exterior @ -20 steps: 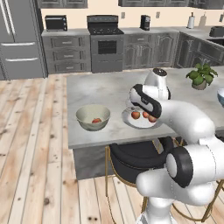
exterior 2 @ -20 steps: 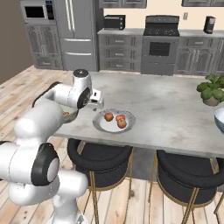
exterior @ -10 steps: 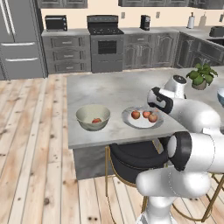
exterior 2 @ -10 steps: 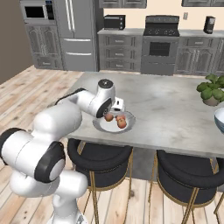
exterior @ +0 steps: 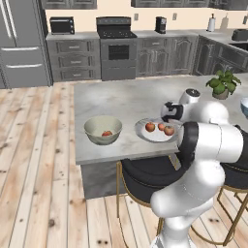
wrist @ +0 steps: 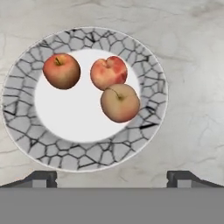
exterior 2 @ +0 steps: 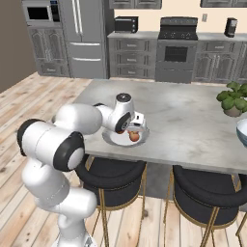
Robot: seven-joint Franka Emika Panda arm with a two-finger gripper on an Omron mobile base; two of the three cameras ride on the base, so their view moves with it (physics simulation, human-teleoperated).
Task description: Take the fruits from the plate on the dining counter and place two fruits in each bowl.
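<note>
One fruit (exterior: 107,133) already lies in the beige bowl (exterior: 102,130) near the desk's (exterior: 116,99) front-left corner, while three fruits (wrist: 61,70) remain on the plate (wrist: 83,151) near the front edge. The gripper (wrist: 112,177) hovers above the plate, wide open and empty. Judging by this, the task is barely begun: that bowl needs one more fruit, and the blue-white bowl (exterior 2: 242,133) at the desk's far right needs two.
</note>
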